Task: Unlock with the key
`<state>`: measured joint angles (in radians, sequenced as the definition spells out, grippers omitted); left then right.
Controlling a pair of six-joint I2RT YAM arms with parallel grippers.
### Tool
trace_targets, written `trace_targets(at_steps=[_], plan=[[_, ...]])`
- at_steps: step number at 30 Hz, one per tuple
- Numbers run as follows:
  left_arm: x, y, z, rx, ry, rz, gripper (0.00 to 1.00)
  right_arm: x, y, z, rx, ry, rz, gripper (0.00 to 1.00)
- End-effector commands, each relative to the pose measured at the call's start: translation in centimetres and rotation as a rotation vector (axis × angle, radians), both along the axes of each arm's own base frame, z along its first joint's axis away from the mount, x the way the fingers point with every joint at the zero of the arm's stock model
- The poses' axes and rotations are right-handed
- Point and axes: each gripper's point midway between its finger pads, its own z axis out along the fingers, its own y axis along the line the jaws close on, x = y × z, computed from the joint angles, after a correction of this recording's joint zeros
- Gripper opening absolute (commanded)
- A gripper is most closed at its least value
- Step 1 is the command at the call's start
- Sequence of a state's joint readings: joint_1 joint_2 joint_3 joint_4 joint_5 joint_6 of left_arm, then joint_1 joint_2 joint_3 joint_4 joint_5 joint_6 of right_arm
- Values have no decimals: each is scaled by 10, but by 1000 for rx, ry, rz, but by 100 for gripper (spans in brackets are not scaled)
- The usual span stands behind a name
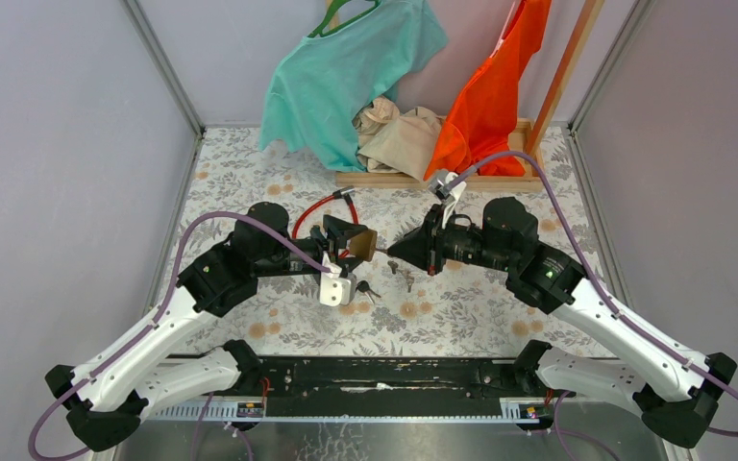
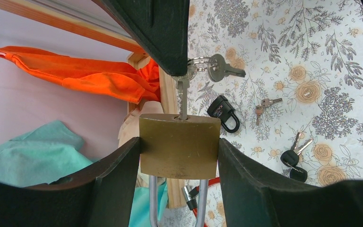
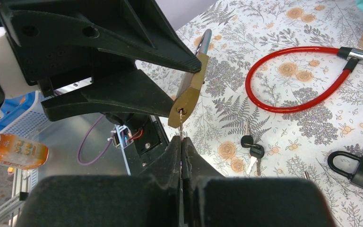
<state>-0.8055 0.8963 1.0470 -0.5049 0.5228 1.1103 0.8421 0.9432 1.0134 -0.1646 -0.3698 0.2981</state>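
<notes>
The left hand (image 1: 351,242) reaches in from the left above the floral worktop (image 1: 461,317). Its two fingers (image 2: 118,179) are spread partway and clamp the narrow side edges of a brass padlock (image 2: 179,146), holding it in the air. The padlock's steel shackle points back toward the left wrist and its keyhole face is turned toward the right arm. A key (image 2: 183,97) meets that face, with its tip in the keyway and much of the blade showing. A ring with a spare key (image 2: 222,68) hangs from its head. The right hand (image 1: 405,248) has its fingers pressed together, pinching the key's head, in line with the padlock.

Loose items lie on the worktop beneath and around the hands:
- a red cable lock (image 3: 354,53)
- a small black padlock (image 2: 220,109)
- a pair of small silver keys (image 2: 264,105)
- a pair of black-headed keys (image 2: 293,158)

At the back, from left to right, are a teal shirt (image 1: 346,67), a beige cloth (image 1: 404,134) and an orange garment (image 1: 495,96), all on a wooden rack (image 1: 394,180).
</notes>
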Motion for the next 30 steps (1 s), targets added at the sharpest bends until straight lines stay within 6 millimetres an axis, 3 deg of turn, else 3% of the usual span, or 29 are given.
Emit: trace_targets(at_steps=[1,30], plan=[[-1,-5,51,-120,-125,-17,0,4,4,16,61,-39,-19,0],[9,-11,47,-90,-122,40,0,21,22,7,55,-17,-72,0]])
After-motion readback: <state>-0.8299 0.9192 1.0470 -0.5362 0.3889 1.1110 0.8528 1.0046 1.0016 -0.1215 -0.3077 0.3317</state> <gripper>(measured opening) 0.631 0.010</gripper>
